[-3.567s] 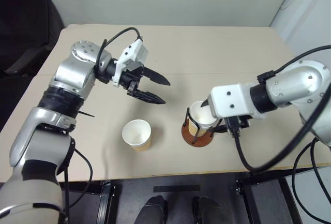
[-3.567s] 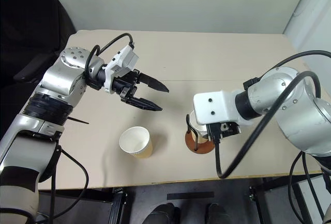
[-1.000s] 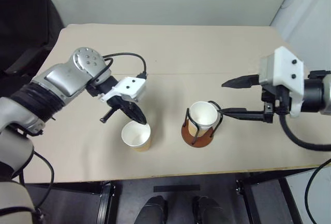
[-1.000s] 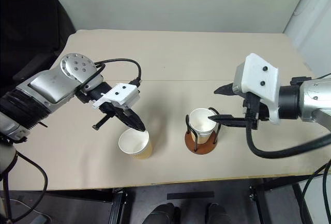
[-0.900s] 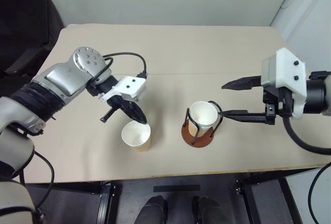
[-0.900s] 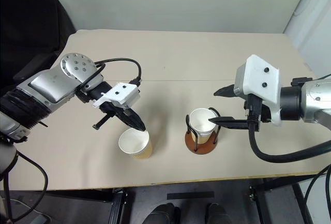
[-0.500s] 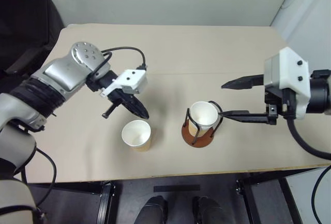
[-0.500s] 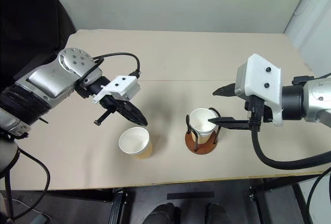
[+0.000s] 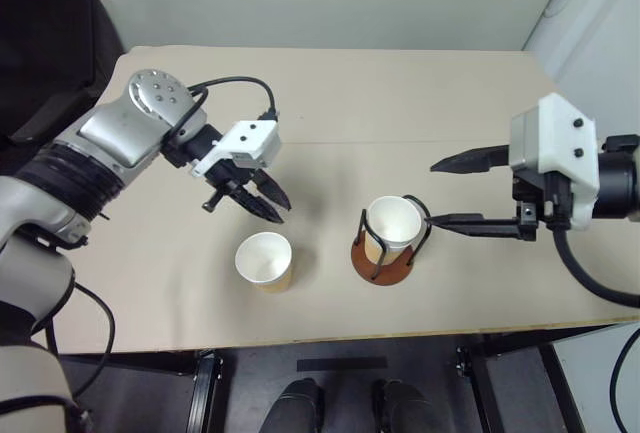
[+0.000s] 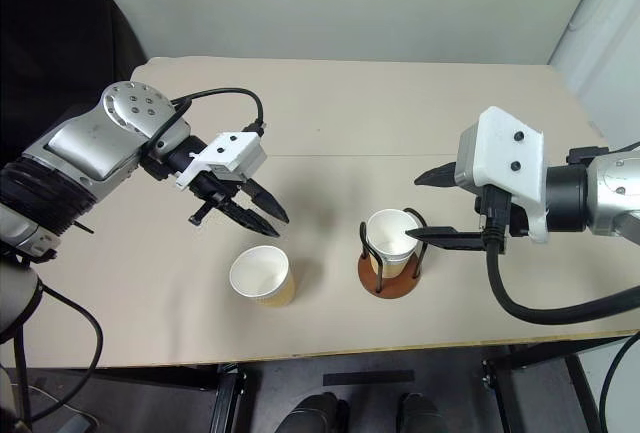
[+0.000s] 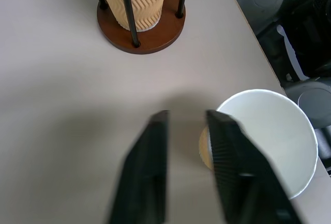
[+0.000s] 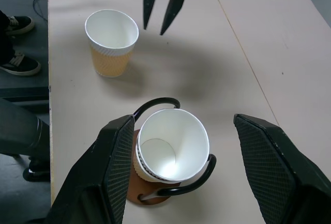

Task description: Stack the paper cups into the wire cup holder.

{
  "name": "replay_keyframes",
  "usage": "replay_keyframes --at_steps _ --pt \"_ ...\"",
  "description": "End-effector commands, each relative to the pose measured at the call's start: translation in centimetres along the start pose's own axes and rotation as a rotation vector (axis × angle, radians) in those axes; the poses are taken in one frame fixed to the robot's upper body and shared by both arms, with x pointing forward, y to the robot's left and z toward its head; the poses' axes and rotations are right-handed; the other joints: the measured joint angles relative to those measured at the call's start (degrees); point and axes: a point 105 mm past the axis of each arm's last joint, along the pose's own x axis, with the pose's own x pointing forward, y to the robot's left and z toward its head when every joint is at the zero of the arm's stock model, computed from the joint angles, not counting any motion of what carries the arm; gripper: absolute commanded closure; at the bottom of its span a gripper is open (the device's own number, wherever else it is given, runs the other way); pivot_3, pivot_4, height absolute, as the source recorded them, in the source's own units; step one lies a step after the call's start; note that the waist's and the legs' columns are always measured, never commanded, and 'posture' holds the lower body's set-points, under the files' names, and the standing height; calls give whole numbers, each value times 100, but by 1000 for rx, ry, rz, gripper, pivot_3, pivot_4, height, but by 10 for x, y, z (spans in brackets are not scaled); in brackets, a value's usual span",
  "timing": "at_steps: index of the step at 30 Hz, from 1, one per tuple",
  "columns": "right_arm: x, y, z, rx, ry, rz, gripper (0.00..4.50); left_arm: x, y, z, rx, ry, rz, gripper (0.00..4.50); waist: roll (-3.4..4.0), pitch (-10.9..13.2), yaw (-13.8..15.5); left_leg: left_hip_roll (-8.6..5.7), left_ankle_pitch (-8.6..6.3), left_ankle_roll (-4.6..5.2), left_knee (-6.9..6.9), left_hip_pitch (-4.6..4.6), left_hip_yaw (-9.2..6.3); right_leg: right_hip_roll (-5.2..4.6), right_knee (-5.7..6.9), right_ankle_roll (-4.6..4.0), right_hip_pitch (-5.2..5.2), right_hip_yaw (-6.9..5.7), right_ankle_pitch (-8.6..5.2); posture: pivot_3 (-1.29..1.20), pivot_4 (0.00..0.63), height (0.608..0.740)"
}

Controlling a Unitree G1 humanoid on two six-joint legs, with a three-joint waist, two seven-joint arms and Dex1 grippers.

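a tan ribbed paper cup with a white rim (image 9: 265, 261) is seen standing upright near the front edge of the beige table (image 9: 400, 93), and just to its right a second tan ribbed cup (image 9: 393, 226) is seated inside the black wire cup holder on its round reddish-brown wooden base (image 9: 381, 261). the left gripper (image 9: 264, 196) is held above the table just behind the loose cup, its two black fingers parted a little and empty, apart from the cup. the right gripper (image 9: 446, 193) is held to the right of the holder with its fingers spread wide, nothing gripped.

Two paper cups (image 9: 265, 261) (image 9: 392, 228), one wire cup holder (image 9: 381, 261), and one table (image 9: 400, 103).
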Motion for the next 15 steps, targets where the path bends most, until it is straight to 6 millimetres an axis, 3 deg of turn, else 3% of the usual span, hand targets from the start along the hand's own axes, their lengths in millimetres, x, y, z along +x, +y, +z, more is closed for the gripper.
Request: replay_keyframes --at_steps 1,6,15 --pt "-5 -3 5 -31 0 -29 1422 -10 -3 10 16 -29 -2 1813 0 0 -1 -1 0 0 0 0 1 1 0 0 0 0 0 0 150 740" --pt "-4 -2 5 -27 6 -26 1422 -11 -2 8 49 -9 8 135 0 0 1 -1 0 0 0 0 1 0 0 0 0 0 0 0 150 740" --pt "-5 2 3 16 18 -3 1422 -8 -5 -1 76 42 -12 22 0 0 0 -1 0 0 0 0 2 1 1 0 -1 0 0 0 150 740"
